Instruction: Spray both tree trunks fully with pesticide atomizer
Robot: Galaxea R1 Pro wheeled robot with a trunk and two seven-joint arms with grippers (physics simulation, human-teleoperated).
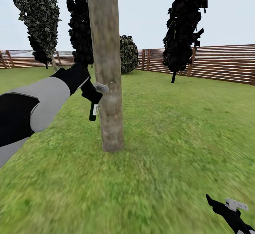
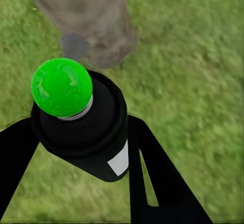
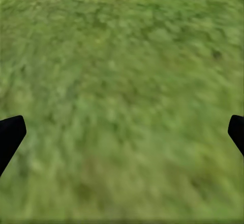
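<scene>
Atomizer (image 2: 84, 127) clamped between the left gripper's (image 2: 76, 147) jaws, tree trunk (image 1: 106, 67) just ahead — spraying step; next, sweep along bark — right gripper (image 3: 122, 132) spread, empty

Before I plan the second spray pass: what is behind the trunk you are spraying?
Behind the tree trunk stand a dark narrow tree, a rounded bush and the slat fence. The trunk covers the bush's left edge and the lawn directly behind it.
</scene>
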